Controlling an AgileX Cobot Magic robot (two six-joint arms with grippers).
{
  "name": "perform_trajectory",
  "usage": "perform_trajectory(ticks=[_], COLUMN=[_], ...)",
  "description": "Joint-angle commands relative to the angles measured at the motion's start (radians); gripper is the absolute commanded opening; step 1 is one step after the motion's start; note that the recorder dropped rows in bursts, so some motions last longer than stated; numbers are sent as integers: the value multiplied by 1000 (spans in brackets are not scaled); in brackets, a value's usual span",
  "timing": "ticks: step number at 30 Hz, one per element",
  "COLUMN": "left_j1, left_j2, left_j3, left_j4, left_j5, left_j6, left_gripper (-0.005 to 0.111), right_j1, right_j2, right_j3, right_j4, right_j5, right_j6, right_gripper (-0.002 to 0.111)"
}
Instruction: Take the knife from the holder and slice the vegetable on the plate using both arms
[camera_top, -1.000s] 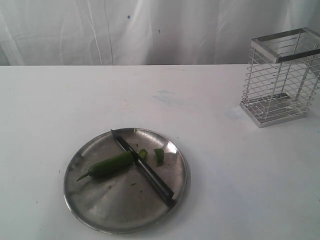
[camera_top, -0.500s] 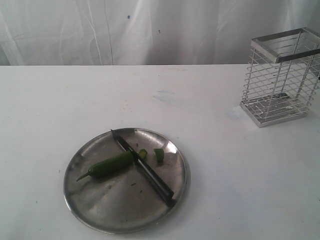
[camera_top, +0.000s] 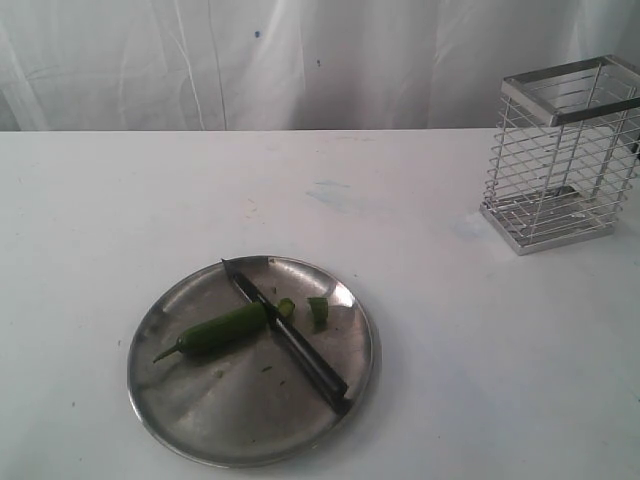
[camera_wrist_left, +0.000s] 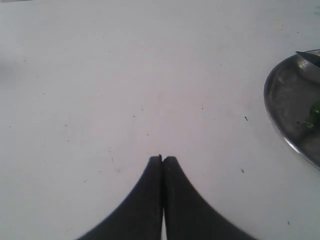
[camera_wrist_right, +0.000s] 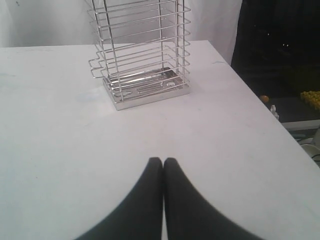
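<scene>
The steel plate (camera_top: 210, 410) lies near the table's front. On it rests the green vegetable (camera_top: 215, 331), with two cut pieces (camera_top: 318, 309) beside its blunt end. The dark knife (camera_top: 290, 340) lies diagonally across the plate, touching the vegetable's cut end. The wire holder (camera_top: 560, 150) stands empty at the right; it also fills the top of the right wrist view as the holder (camera_wrist_right: 142, 55). My left gripper (camera_wrist_left: 163, 159) is shut and empty over bare table, with the plate's rim (camera_wrist_left: 280, 125) off to one side. My right gripper (camera_wrist_right: 163, 161) is shut and empty, short of the holder. Neither arm shows in the exterior view.
A white curtain (camera_top: 300, 60) hangs behind the table. The table's edge (camera_wrist_right: 260, 95) runs past the holder in the right wrist view, with dark floor beyond it.
</scene>
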Motion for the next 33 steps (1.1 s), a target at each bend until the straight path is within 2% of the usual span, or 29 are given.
perform_trajectory(ticks=[1, 33], left_j1=[-5, -1], left_j2=[-4, -4], left_j3=[0, 0], left_j4=[5, -33], left_j5=[-12, 34], left_j6=[17, 23], left_gripper=[0, 0], right_j1=[5, 5], right_j2=[-2, -2], right_j3=[-1, -1], right_j4=[-3, -3], right_j5=[-1, -1], right_j6=[-11, -11], right_gripper=[0, 0])
